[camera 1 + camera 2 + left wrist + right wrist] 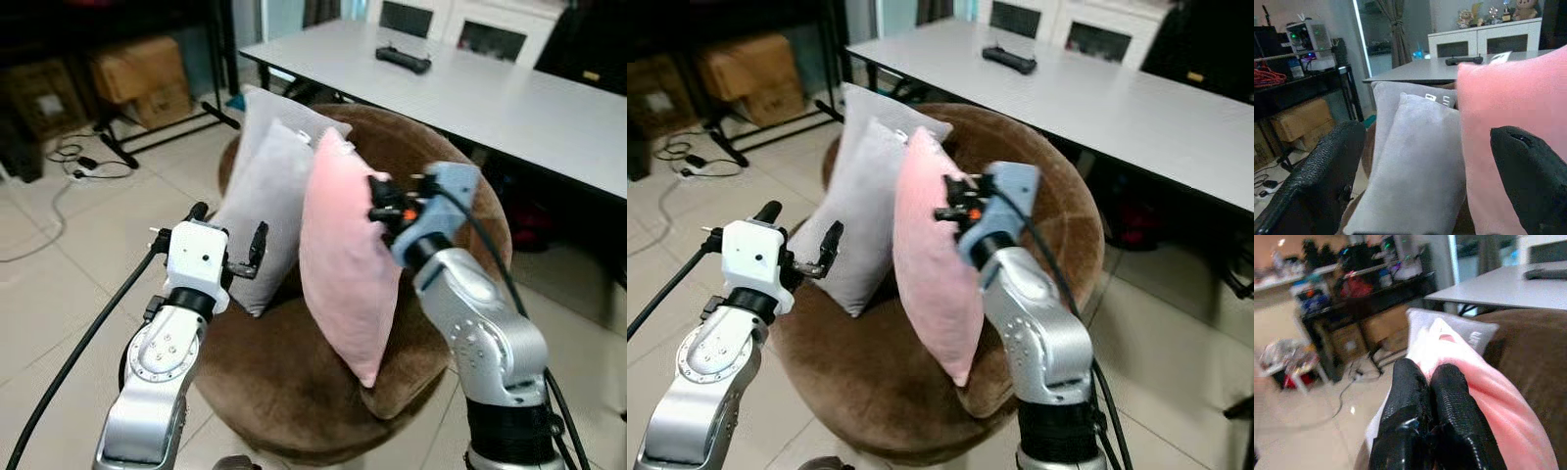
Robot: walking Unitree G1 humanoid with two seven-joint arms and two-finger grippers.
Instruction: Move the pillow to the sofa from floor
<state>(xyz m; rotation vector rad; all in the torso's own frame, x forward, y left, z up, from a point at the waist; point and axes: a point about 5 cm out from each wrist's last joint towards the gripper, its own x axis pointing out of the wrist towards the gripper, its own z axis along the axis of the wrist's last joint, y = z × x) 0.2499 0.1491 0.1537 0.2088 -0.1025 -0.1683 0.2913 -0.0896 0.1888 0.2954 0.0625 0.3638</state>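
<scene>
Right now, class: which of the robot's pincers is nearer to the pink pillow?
Right. The right pincer is clamped on the pink pillow's top edge; the left pincer hovers open and apart, beside the grey pillows.

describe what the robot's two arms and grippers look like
Both arms are silver metal with round joints and black cables trailing back. The left gripper has a white wrist block; the right gripper has a blue-grey housing with orange-red wiring. The fingers are long, black and textured.
</scene>
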